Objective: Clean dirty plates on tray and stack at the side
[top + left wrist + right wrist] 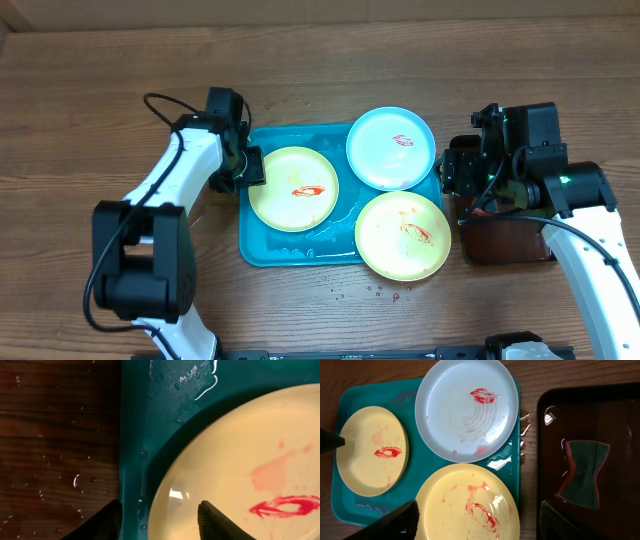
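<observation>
Dirty plates (390, 147) are carried by the blue tray (262, 255) on the table (100, 60), and the left yellow plate (293, 188), lying rightward of the left tool (159, 519), is straddled at its rim by spread jaws, while the right tool (480, 519) is held spread and empty.

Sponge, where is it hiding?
In the right wrist view, the green sponge lies inside the dark red-brown tray on the right side of the table, beside the turquoise tray.
</observation>
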